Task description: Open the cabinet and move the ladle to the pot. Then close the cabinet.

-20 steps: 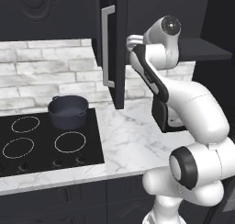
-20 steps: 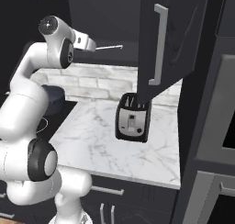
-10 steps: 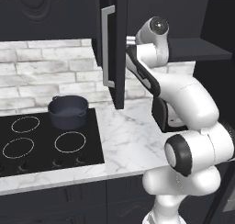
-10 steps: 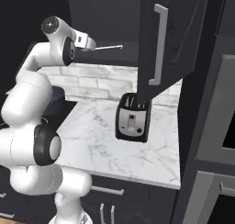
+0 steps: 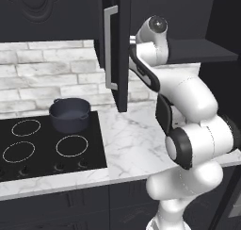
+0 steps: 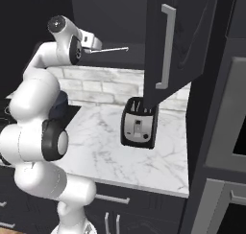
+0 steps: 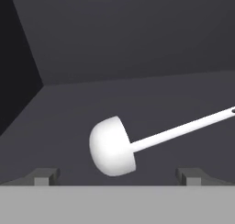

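The cabinet stands open, its left door (image 5: 123,45) and its right door (image 6: 178,41) both swung out toward me. On the dark shelf (image 7: 137,103) inside lies the ladle (image 7: 112,146), its white bowl near me and its thin handle (image 6: 109,49) running off to the right. My gripper (image 7: 118,175) is open just in front of the bowl, one fingertip on each side, touching nothing. From the right base view the hand (image 6: 87,40) reaches into the cabinet at the ladle's near end. The pot (image 5: 69,114) sits lidless on the back right burner, down to the left.
A black cooktop (image 5: 42,144) covers the left of the marble counter (image 5: 127,144). A black toaster (image 6: 138,122) stands on the counter under the right door. A tall oven unit (image 6: 226,132) closes off the right side. The open doors hang out on both sides of my arm.
My arm's upper joints have swung closer to the cabinet opening. The ladle has not moved and the gripper stays open.
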You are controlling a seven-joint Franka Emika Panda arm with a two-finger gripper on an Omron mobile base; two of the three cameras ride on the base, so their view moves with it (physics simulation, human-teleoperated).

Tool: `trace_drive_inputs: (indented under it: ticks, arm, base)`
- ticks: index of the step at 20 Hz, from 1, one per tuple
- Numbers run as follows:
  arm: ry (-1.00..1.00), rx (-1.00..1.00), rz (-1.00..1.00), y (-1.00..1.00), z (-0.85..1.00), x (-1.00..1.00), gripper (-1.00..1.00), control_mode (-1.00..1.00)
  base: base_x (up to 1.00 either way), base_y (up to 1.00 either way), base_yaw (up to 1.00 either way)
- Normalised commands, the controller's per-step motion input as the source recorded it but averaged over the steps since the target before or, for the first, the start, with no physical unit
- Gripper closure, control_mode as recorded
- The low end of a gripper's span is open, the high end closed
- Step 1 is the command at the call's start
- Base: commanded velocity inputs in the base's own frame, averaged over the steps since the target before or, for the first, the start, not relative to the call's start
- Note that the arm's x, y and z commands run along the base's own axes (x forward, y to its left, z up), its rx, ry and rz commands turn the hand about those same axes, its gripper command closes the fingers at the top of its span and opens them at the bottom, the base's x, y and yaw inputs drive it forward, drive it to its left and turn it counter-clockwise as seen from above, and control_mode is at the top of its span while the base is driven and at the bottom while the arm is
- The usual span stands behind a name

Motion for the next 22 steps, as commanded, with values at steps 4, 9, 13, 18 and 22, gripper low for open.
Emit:
trace_drive_inputs:
  ticks: [4, 9, 13, 18, 22]
  arm:
    - [0.0, 0.0, 0.0, 0.0, -0.01, 0.24, -1.0, -1.0]
    - [0.0, 0.0, 0.0, 0.0, -0.01, 0.2, -1.0, -1.0]
    - [0.0, 0.0, 0.0, 0.0, -0.03, 0.15, -1.0, -1.0]
    - [0.0, 0.0, 0.0, 0.0, -0.11, 0.14, -1.0, -1.0]
    - [0.0, 0.0, 0.0, 0.0, -0.07, 0.11, -1.0, -1.0]
  base:
    - [0.0, 0.0, 0.0]
    - [0.0, 0.0, 0.0]
    - [0.0, 0.0, 0.0]
    - [0.0, 0.0, 0.0]
    - [0.0, 0.0, 0.0]
